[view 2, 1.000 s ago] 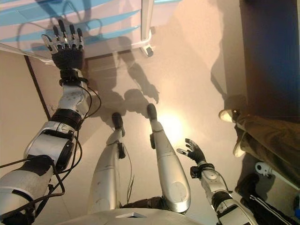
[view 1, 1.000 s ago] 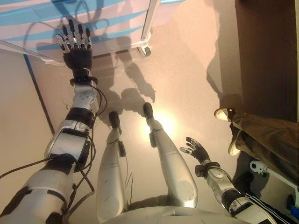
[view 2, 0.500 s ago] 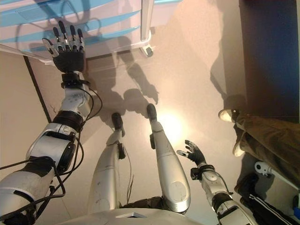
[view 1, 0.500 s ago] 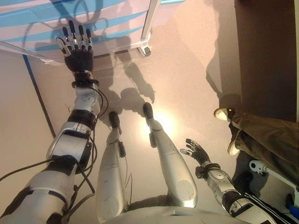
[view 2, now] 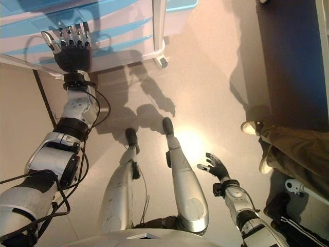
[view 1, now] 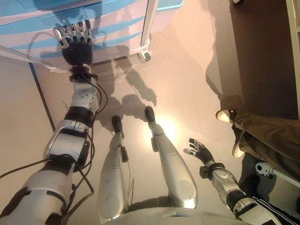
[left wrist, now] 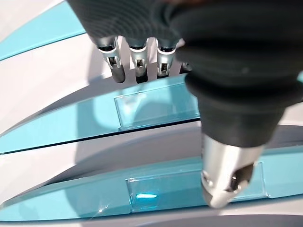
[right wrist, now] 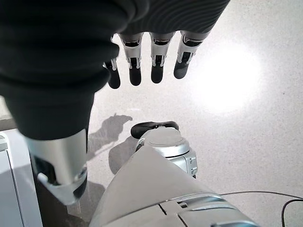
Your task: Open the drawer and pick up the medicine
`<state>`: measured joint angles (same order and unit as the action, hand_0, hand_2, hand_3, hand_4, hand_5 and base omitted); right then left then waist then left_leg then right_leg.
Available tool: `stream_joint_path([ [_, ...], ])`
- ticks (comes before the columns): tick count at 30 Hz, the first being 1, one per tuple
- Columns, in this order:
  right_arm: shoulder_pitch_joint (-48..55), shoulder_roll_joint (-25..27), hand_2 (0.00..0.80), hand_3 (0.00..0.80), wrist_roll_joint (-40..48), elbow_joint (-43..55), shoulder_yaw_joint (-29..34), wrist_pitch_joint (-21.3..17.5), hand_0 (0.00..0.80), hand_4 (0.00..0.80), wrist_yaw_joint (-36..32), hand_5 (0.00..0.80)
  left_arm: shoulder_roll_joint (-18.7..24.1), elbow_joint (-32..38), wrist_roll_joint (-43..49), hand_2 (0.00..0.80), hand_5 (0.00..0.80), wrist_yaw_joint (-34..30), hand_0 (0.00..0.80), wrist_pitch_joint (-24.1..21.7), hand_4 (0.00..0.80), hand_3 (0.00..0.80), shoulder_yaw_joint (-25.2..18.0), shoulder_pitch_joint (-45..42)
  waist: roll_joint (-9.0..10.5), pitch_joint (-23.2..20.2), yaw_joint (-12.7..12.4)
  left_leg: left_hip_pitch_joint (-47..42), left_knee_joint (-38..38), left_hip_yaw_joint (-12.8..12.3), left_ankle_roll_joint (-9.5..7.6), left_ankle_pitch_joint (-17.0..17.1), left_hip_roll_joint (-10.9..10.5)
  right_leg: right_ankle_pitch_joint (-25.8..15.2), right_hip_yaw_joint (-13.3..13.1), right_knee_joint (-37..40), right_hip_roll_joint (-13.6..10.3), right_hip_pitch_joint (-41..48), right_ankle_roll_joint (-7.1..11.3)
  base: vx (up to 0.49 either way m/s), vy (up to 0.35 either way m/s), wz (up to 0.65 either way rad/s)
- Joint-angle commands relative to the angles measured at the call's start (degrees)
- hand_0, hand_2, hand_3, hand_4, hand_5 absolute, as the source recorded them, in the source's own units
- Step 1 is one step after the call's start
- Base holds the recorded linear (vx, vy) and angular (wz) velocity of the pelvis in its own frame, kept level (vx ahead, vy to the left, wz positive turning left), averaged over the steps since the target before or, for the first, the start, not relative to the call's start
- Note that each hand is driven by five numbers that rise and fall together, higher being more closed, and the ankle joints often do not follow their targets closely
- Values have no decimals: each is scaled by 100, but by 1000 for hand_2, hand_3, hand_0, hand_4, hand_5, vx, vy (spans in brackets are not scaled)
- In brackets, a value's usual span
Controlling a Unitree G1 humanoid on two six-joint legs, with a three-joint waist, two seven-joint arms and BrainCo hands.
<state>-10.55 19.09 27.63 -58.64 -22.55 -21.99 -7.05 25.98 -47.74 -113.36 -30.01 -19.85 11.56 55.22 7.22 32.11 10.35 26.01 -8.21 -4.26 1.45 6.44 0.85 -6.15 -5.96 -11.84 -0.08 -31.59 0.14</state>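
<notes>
- A white drawer cabinet with pale blue drawer fronts is filling the upper left of the head views, standing on small wheels on a beige floor.
- Every drawer is looking closed; the medicine is not showing in any view and is presumably sitting inside one of them.
- A person's leg and shoe are showing at the right edge of the frame, well apart from the cabinet.
- The left hand is reaching up at the upper left, fingers straight and fairly wide, with the tips against the cabinet front and nothing held.
- In the left wrist view, the fingertips are sitting just above a blue drawer front with a clear label window.
- The right hand is hanging at the lower right, fingers relaxed and spread, empty.
- The drawer front looks like stiff, smooth, slippery plastic, so hooking fingertips over its upper lip is probably the best hold; it should slide lightly.
- The medicine will likely be small and light, needing a gentle pinch.
</notes>
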Motion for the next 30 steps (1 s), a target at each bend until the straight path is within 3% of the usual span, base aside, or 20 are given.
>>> stream_joint_path([
  [1, 227, 375, 0, 0, 81, 4, -18, -104, 0, 0, -28, 0, 783, 1067, 662, 420, 420, -1026, 420, -180, 420, 420, 132, 2206, -435, -423, 116, 70, -101, 166, -130, -370, -162, 286, 228, -44, 178, 174, -190, 0, 0, 0],
  [2, 225, 372, 0, 0, 75, 0, -17, -103, 0, 0, -28, 0, 780, 1060, 642, 800, 800, -1117, 800, -192, 800, 800, 139, 2211, -433, -426, 115, 60, -92, 164, -132, -369, -163, 283, 230, -35, 178, 182, -189, 0, 0, 0],
  [10, 161, 350, 0, 0, 21, -11, -90, -57, 0, 0, -52, 0, 555, 1532, 609, 800, 800, -2051, 800, 44, 800, 800, 265, 2055, -384, -451, 56, 56, -143, 167, -144, -394, -176, 289, 239, -42, 167, 220, -199, -25, -6, -1],
  [17, 50, 344, 0, 0, -181, 158, -89, 0, 0, 0, 54, 0, 201, 1928, 621, 800, 800, -2442, 800, 357, 800, 800, 102, 1339, -400, -375, -69, 275, -878, 113, -159, -710, -215, 580, 444, -606, 32, 92, -243, -115, 20, 0],
  [23, 149, 295, 0, 0, -674, 268, 150, 58, 0, 0, 134, 0, -530, 2490, 1013, 800, 800, -2699, 800, 979, 800, 800, -440, -585, -528, -424, -343, 213, -1690, 126, -246, -1179, -305, 1107, 685, -1447, -100, 231, -351, -112, 44, -1],
  [27, 299, 181, 0, 0, -1017, 214, 395, 138, 0, 0, 97, 0, -1256, 2763, 1634, 800, 800, -3139, 800, 1974, 800, 800, -660, -2451, -610, -596, -698, 9, -2053, 271, -331, -1379, -428, 1428, 915, -2012, -273, 519, -402, -47, -4, 17],
  [30, 391, 115, 0, 0, -1223, 242, 501, 258, 0, 0, 96, 0, -1572, 2636, 1950, 800, 800, -3495, 800, 2562, 800, 800, -511, -3422, -623, -713, -893, -200, -2259, 351, -395, -1542, -487, 1597, 1055, -2249, -385, 820, -421, -13, -66, 34],
])
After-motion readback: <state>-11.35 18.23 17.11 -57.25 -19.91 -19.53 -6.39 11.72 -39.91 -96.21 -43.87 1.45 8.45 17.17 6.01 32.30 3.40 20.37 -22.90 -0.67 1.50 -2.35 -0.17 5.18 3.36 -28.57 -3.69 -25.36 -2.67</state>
